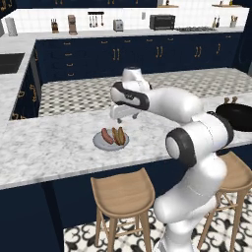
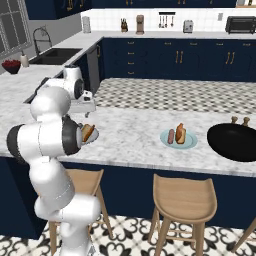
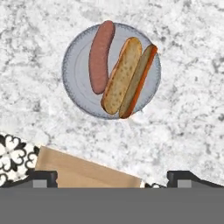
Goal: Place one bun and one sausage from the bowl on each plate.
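Gripper [image 3: 112,179] mine, jaws wide, empty, hovering above grey plate [image 3: 74,70]. Sausage [image 3: 100,57] and bun [image 3: 124,76] lie side by side on plate. Desk [image 3: 188,122] marble.

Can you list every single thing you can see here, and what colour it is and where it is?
Round grey plate: one, grey, on the marble counter under the hand.
Short reddish-brown sausage: two, one on each plate.
Long orange-brown bun: two, one on each plate, beside its sausage.
Round light blue-teal plate: one, on the counter near the bowl.
Wide black bowl: one, black with tan knobs, counter's far right.
Wooden stools: tan, below the counter.
White marble counter: one, white-grey.
Open two-finger gripper: one, dark tips, above the grey plate, holding nothing.
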